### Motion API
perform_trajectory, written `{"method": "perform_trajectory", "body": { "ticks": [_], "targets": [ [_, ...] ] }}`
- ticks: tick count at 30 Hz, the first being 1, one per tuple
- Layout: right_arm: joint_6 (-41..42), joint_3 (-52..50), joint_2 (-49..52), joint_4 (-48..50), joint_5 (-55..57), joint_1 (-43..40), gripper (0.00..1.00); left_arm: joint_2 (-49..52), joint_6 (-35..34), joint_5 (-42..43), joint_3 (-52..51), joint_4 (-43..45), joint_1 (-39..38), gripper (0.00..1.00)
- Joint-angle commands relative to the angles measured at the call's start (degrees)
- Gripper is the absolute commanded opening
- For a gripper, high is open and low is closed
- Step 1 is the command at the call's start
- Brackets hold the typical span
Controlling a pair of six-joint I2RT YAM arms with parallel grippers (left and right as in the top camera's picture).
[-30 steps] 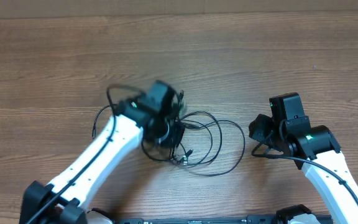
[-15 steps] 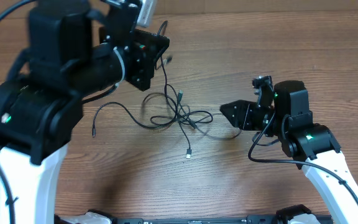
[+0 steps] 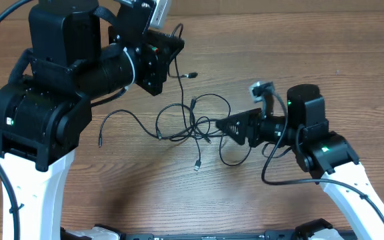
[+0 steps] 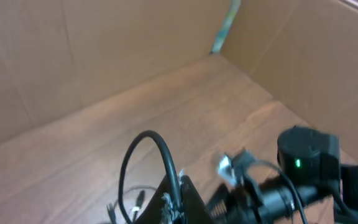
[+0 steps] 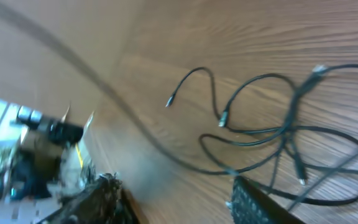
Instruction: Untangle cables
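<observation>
- The cables (image 3: 193, 128) lie in a loose heap of crossed loops on the table (image 3: 312, 53), near the middle of my overhead view.
- One strand climbs up and away from the cables toward the top middle of my overhead view. It ends at the left tool (image 3: 173, 48), which is raised well above the table.
- In the left wrist view a black loop arches straight out of the left tool (image 4: 180, 202). I read the tool as closed on that strand, though the grip point itself is hidden at the bottom edge.
- A plug end (image 3: 193, 75) dangles from the raised strand, on the far side of the cables.
- Another thin end (image 3: 101, 141) trails flat on the table, left of the cables.
- The right tool (image 3: 227, 125) sits just right of the cables, pointing at them.
- In the right wrist view the right tool (image 5: 179, 205) has its fingers part open. They hold nothing, and the cables are spread out beyond them.
</observation>
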Motion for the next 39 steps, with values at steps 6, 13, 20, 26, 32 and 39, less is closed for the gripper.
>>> {"method": "perform_trajectory", "body": {
  "ticks": [6,13,20,26,32,39],
  "targets": [
    [-6.3,1.2,-0.3,3.2,7.2,6.2,0.61,-1.5,1.0,8.2,0.3,9.5,-0.1,0.04],
    [-6.8,1.2,0.7,10.8,7.8,8.3,0.62,-4.0,-2.5,10.3,0.3,16.6,-0.1,0.04],
    [-6.7,1.2,5.9,16.3,8.0,10.8,0.57,-4.6,-6.6,17.0,0.3,23.2,-0.1,0.04],
    [-6.7,1.2,9.7,17.9,8.0,12.9,0.37,-4.6,-7.4,16.8,0.3,25.1,0.0,0.04],
    [-6.7,1.2,9.9,15.5,8.6,13.8,0.32,-4.6,-3.0,2.3,0.3,16.6,0.0,0.04],
    [-3.5,1.2,9.7,2.5,26.8,11.4,0.26,-4.7,-2.7,-43.1,0.3,5.6,0.3,0.04]
  ]
}}
